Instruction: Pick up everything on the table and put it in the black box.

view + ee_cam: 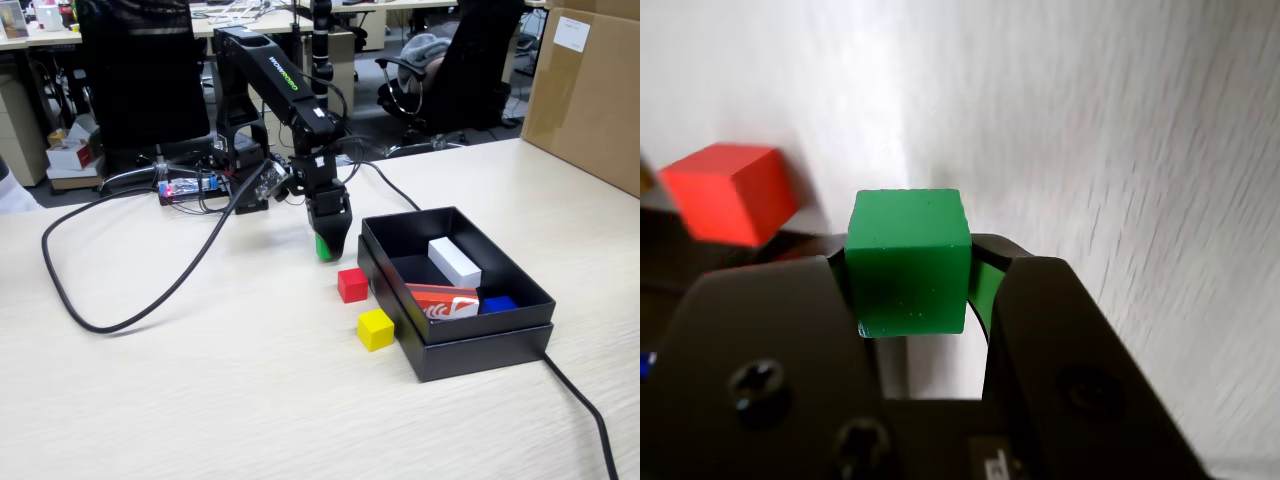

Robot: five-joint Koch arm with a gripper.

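The gripper (925, 290) has its jaws closed against two opposite flat faces of the green cube (908, 260), held at or just above the table (200, 400) beside the black box (480, 340). The cube appears light, rigid and smooth-sided, so a centred, square grip on parallel faces suits it. The red cube (352, 285) and yellow cube (376, 329) lie on the table near the box wall.

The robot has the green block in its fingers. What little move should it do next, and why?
Probably lift a little, then swing toward the black box. The wrist view shows the green cube squeezed between the fingers, and in the fixed view it sits low by the table. The red cube and yellow cube lie near it, beside the box, so rising first should keep it from bumping them.
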